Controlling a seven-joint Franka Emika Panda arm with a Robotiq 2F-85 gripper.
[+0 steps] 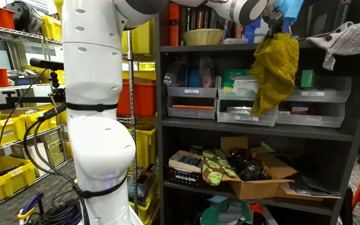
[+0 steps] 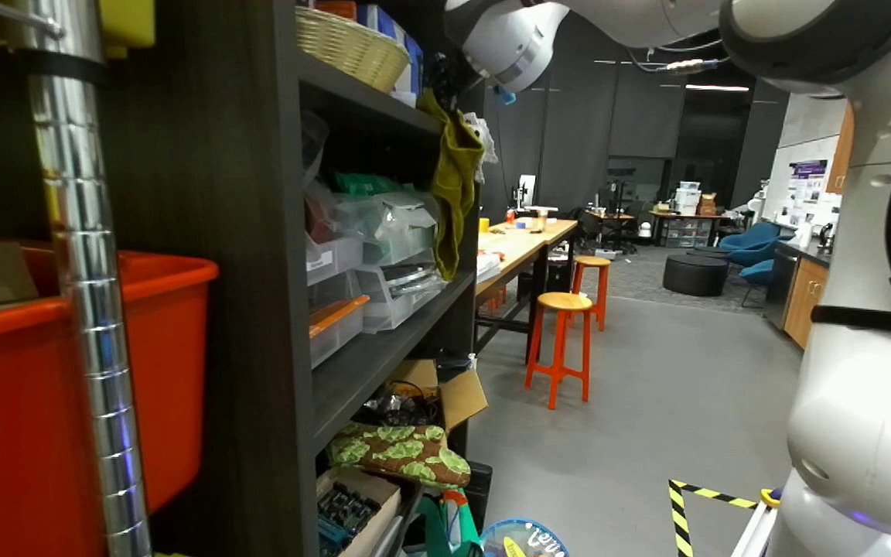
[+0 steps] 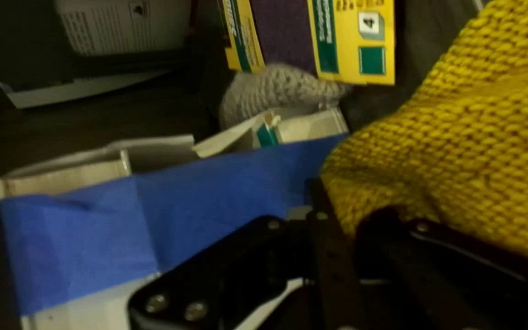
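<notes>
Pinching mustard knitted cloth in claw, upper right of frame; could snag WIRES bin if dragged.

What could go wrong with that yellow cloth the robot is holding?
The yellow cloth is pinched only near its top by the gripper, so it might slip out and drop.
Its loose end hangs in front of the clear bin marked WIRES, so it could snag there and maybe tug the bin.
In the wrist view, a blue-taped box looks close to the gripper, so a sideways move might bump it.
</notes>
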